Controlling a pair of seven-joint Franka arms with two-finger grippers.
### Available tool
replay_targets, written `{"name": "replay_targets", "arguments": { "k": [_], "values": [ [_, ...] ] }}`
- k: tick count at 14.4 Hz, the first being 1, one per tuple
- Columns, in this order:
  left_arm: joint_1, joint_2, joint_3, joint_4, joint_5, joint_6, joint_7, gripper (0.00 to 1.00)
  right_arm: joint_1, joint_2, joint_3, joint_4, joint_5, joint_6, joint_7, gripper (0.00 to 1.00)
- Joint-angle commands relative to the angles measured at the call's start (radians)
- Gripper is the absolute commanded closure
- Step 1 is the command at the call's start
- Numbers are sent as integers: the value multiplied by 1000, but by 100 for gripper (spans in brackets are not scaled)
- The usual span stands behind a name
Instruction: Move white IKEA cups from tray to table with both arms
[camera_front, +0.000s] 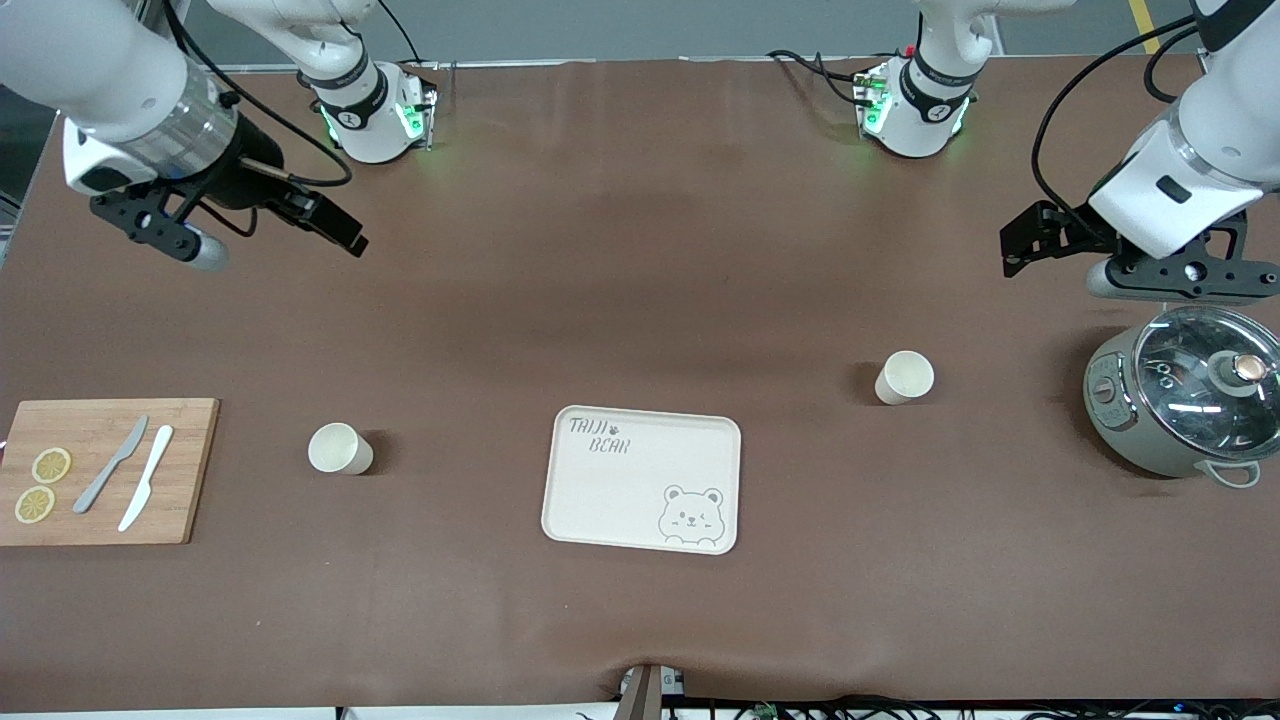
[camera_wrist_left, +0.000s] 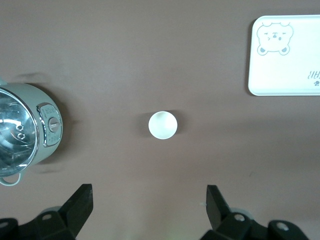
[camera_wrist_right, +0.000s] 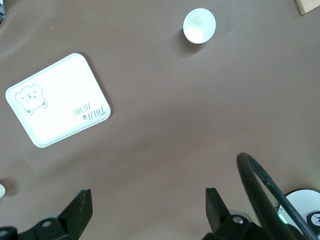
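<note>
A: What do the cups look like?

B: Two small cream-white cups, plain, round, no handles, slightly tapered, both upright on the brown table (camera_front: 640, 250) with their mouths open. One cup (camera_front: 340, 448) stands between the wooden cutting board (camera_front: 180, 500) and the bear-printed tray (camera_front: 641, 479), toward the right arm's end. The other cup (camera_front: 905, 377) stands between the tray and the pot with the glass lid (camera_front: 1185, 400), toward the left arm's end, and lies a little farther from the front camera than the first.

A: Is either one on the tray?

B: No. Both rest on the bare table, apart from the tray, which is much larger than they are.

A: And the grippers?

B: The left gripper (camera_wrist_left: 149, 200) hangs in the air over the table beside the pot, jaws spread wide and holding nothing; in its wrist view the nearby cup (camera_wrist_left: 162, 125) shows between its fingers (camera_wrist_left: 80, 202), well below them. The right gripper (camera_wrist_right: 147, 205) hangs over bare table at its own end, above the cutting board's side, jaws likewise spread and empty. Its wrist view shows the other cup (camera_wrist_right: 199, 25) and the tray (camera_wrist_right: 100, 112).

A: Anything on the board?

B: Two lemon slices (camera_front: 42, 484), a grey knife (camera_front: 110, 464) and a white knife (camera_front: 146, 477).
</note>
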Motion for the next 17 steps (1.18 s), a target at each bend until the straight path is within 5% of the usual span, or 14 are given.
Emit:
{"name": "replay_targets", "arguments": {
  "k": [1, 4, 7, 10, 17],
  "values": [
    [-48, -21, 48, -35, -16, 34, 19, 0, -20, -7, -1, -6, 4, -5, -28, 0],
    [-51, -4, 48, -29, -19, 38, 43, 0, -58, -2, -3, -6, -26, -5, -89, 0],
    [-47, -2, 50, -27, -19, 42, 97, 0, -179, -1, -3, -6, -72, 0, -411, 0],
    [-50, -4, 53, -27, -19, 43, 90, 0, -201, 1, -3, -6, -262, 3, -594, 0],
    [-54, -2, 60, -36, -14, 6, 68, 0, -199, 1, 2, 6, -240, 10, -591, 0]
  ]
}}
